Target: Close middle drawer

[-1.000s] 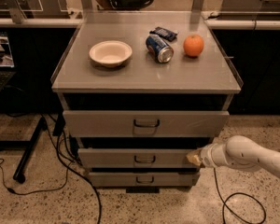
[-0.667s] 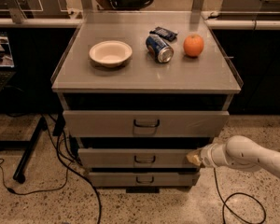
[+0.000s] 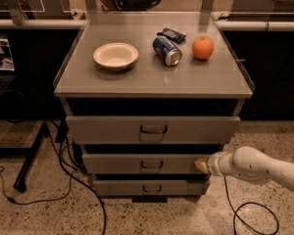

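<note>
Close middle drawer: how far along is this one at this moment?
Done: the approach. The end effector sits at the right end of the middle drawer front. In hand: the push. The drawer does not look shut yet, with a dark gap showing above its front. Left: pushing it fully in, then backing away.

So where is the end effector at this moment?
In the camera view, the end effector is low on the right, its tip at the right end of the flat front of the shallow grey metal middle drawer.
</note>
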### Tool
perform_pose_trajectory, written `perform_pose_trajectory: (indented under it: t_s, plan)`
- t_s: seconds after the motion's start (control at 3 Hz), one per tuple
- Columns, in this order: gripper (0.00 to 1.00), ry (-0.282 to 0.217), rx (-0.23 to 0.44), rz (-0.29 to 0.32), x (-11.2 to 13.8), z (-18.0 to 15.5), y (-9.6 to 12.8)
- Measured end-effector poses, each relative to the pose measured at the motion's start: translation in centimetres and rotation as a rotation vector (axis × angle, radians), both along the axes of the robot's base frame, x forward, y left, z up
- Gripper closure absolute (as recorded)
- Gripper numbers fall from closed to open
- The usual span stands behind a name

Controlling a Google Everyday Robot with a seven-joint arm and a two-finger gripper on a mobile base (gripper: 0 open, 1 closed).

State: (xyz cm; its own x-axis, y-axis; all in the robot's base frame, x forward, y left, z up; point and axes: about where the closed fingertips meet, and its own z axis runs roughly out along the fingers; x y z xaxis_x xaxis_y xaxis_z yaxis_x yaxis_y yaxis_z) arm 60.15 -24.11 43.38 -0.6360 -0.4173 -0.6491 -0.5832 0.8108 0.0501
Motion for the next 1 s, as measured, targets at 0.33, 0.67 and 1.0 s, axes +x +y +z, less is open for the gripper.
perform_pose_trajectory:
  t_s: [0.33,0.67,1.0]
  plan:
    - [1.0,-0.006,-0.008,-0.012,0.1,-0.2,-0.4]
    - [1.0,0.099,0.008,0.045,-2.3,-1.0,-1.4]
    - [1.0,0.214,0.046,0.068,-7.3,-0.5,-4.5]
